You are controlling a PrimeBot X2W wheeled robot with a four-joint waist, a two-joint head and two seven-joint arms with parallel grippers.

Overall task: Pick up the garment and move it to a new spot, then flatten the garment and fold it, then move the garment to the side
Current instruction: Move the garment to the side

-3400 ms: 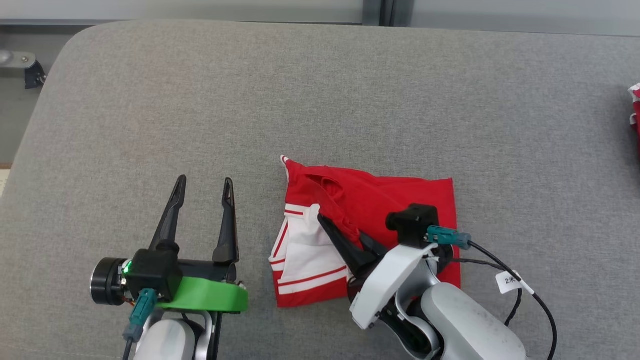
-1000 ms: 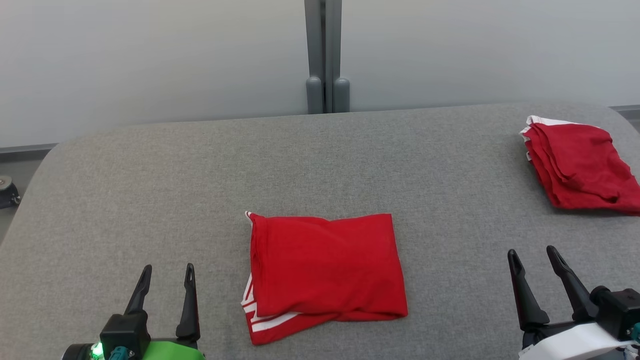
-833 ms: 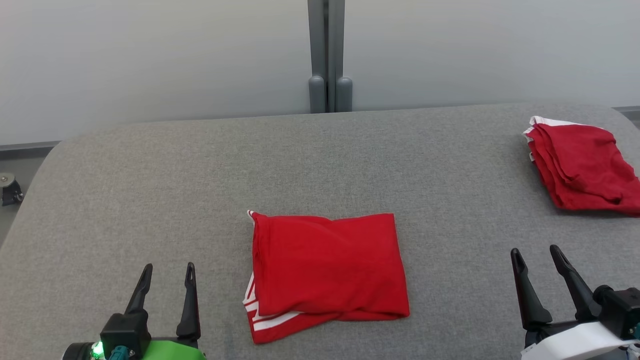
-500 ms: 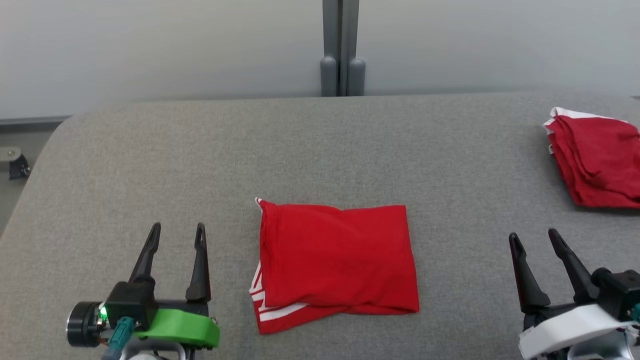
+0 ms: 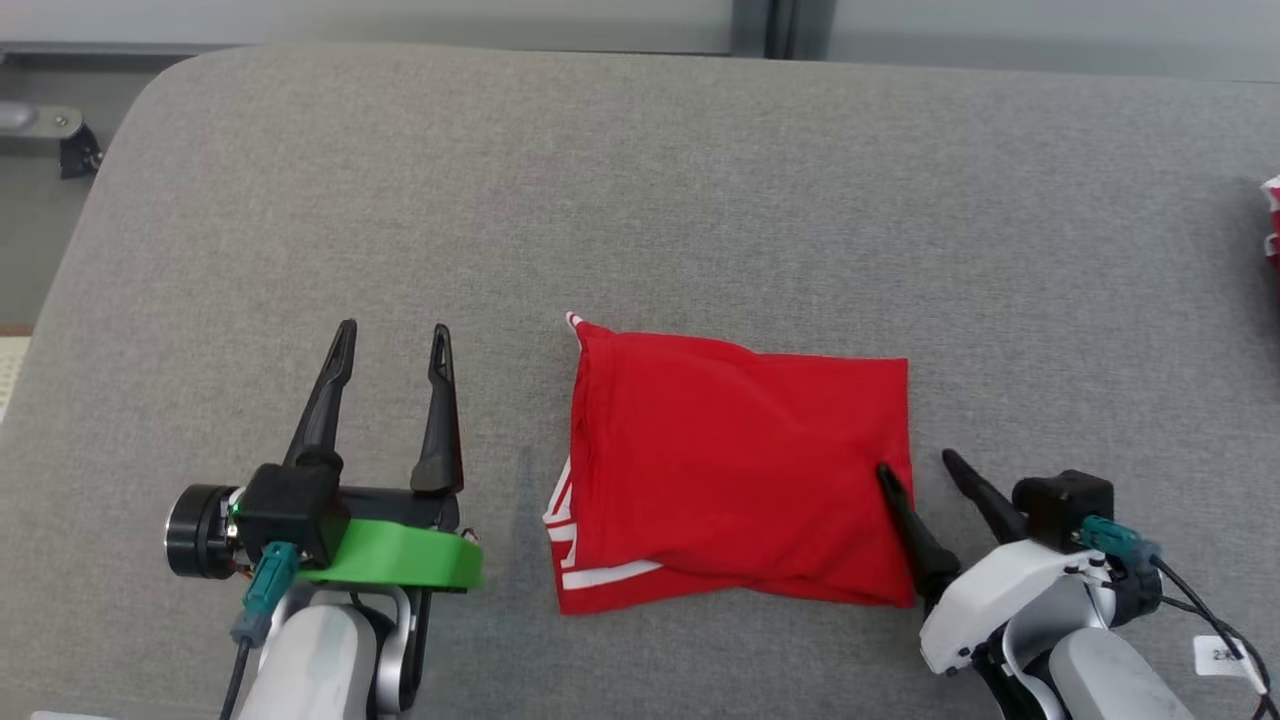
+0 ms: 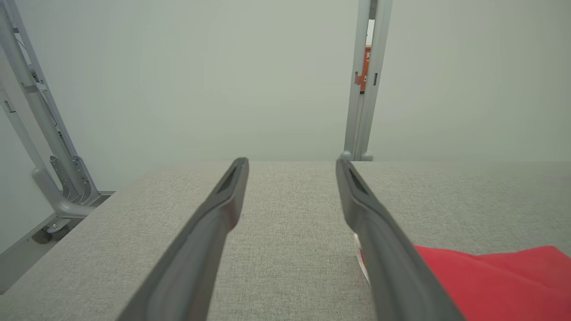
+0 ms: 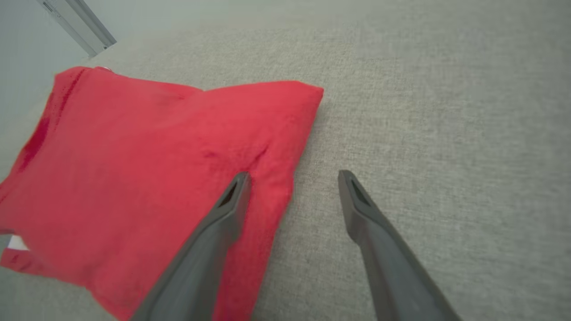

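Folded red garment lies mid-table, likely soft and light, its layers prone to slide. My right gripper, jaws wide and empty, straddles its right edge, the sensible pinch point. My left gripper hangs open nearby.

The garment lies on the table between the left pincer and the right pincer.
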